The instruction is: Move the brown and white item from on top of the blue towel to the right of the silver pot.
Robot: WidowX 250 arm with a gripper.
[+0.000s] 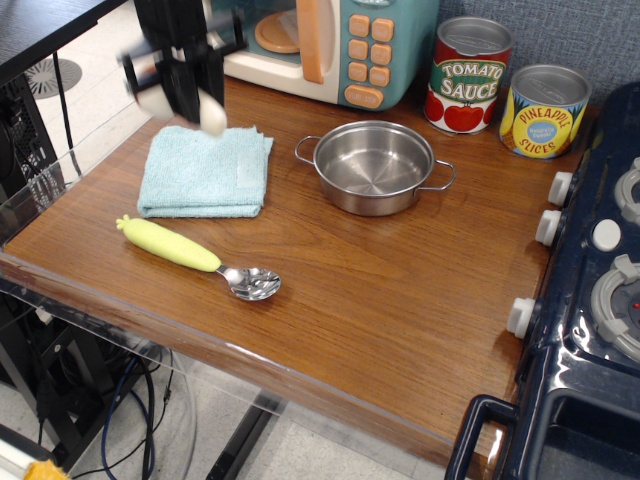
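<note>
My gripper (182, 92) is shut on the brown and white item (211, 116), a plush mushroom. It holds the item in the air above the far edge of the blue towel (205, 171). The cream stem end shows right of the black fingers; part of the cap shows left of them. The gripper is motion-blurred. The towel lies flat and bare at the left of the wooden counter. The silver pot (373, 165) stands empty to the right of the towel, well right of the gripper.
A yellow-green-handled spoon (196, 256) lies in front of the towel. A toy microwave (330, 40) stands at the back. A tomato sauce can (468, 75) and a pineapple can (543, 110) stand behind the pot. A toy stove (590, 300) fills the right edge.
</note>
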